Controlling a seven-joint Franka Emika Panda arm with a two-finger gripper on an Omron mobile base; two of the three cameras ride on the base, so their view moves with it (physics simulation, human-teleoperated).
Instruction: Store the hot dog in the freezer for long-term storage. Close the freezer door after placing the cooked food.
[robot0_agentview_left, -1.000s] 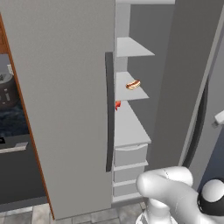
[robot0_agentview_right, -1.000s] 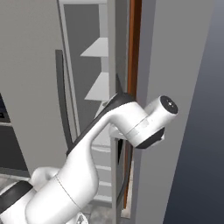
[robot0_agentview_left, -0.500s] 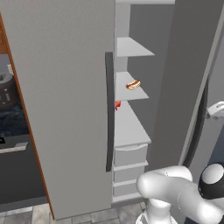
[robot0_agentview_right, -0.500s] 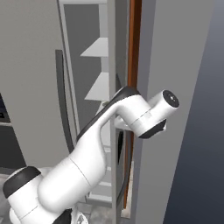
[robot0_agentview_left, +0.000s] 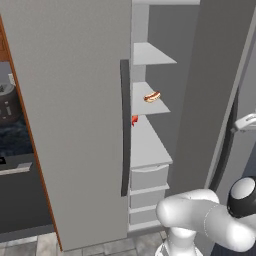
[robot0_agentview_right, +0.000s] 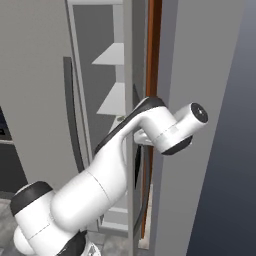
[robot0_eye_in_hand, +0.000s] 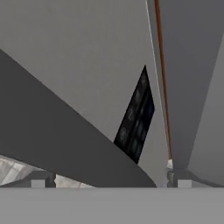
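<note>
Two small finger tips of the gripper (robot0_eye_in_hand: 107, 183) show at the bottom of the hand view, one at the left and one at the right, standing wide apart with nothing between them. Past them lies a flat grey face of the freezer door (robot0_eye_in_hand: 87, 70) carrying a small black button panel (robot0_eye_in_hand: 136, 118), with a thin brown strip running up beside it. A broad dark grey surface cuts across the lower left of that view; which part of the fridge it is cannot be told.

In the right base view the white arm (robot0_agentview_right: 100, 180) rises from the lower left and bends its wrist around the edge of the open door, near a brown wooden edge (robot0_agentview_right: 152, 60) — the hand itself partly shows to the right of that door edge.

The hot dog (robot0_agentview_left: 152, 96) lies on a white-grey shelf (robot0_agentview_left: 150, 102) inside the freezer (robot0_agentview_left: 150, 125), the second shelf down, close to its front edge. A small red thing (robot0_agentview_left: 134, 120) sits at the left edge of the shelf below, too small to identify. Drawers (robot0_agentview_left: 149, 177) stack beneath the shelves.

The plain grey door (robot0_agentview_left: 75, 115) with its long dark handle (robot0_agentview_left: 125, 127) stands shut at the left of the freezer — the freezer door itself stands open at the right.
</note>
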